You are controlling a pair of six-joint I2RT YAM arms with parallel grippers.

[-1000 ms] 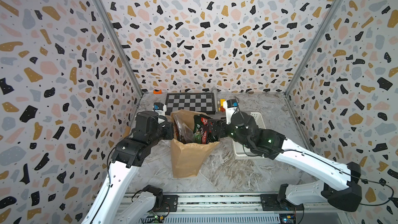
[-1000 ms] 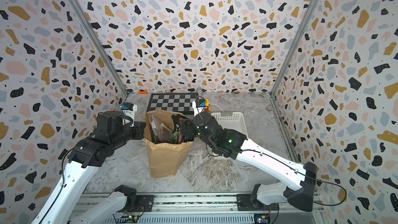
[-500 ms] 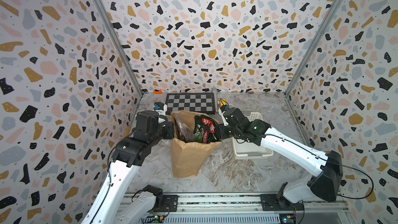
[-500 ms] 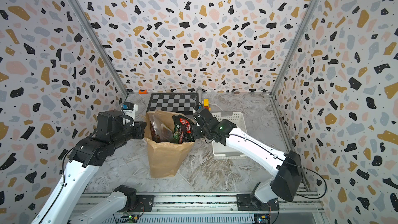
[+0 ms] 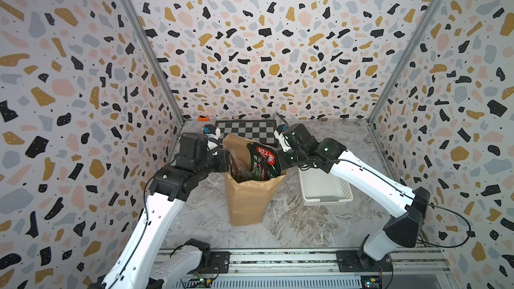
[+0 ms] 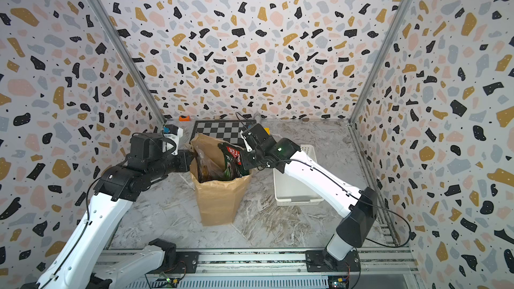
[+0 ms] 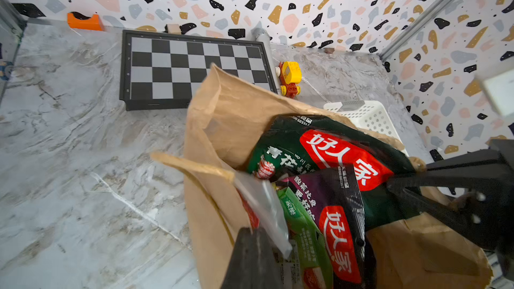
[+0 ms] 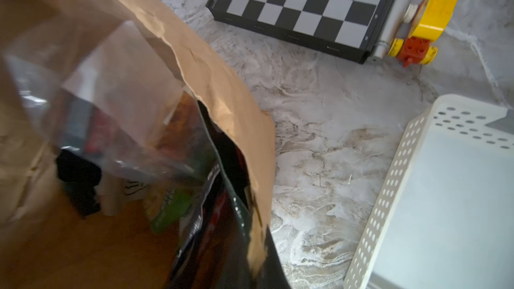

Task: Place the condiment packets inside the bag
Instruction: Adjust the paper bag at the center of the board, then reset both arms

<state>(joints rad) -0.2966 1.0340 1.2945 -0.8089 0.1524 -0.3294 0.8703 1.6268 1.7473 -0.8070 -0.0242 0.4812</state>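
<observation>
The brown paper bag (image 5: 250, 201) (image 6: 219, 198) stands upright mid-table with its mouth held wide. My left gripper (image 5: 226, 161) (image 7: 256, 234) is shut on its left rim. My right gripper (image 5: 279, 162) (image 8: 258, 259) is shut on the right rim, and a strip of brown paper shows between its fingers. Several condiment packets stand inside. The large dark-green one (image 5: 262, 159) (image 7: 319, 145) sticks out above the rim. A black-red one (image 7: 336, 218), a clear-green one (image 7: 300, 218) and a clear pouch (image 7: 264, 204) are lower down.
An empty white perforated basket (image 5: 328, 200) (image 8: 389, 190) lies just right of the bag, under my right arm. A chessboard (image 5: 247, 130) lies behind the bag, with a yellow-red toy (image 7: 289, 76) beside it. An orange block (image 5: 203, 118) sits at the back wall.
My right gripper has drawn back from over the bag's mouth to its right rim and closed there, and its arm has swung. My left gripper has kept its hold.
</observation>
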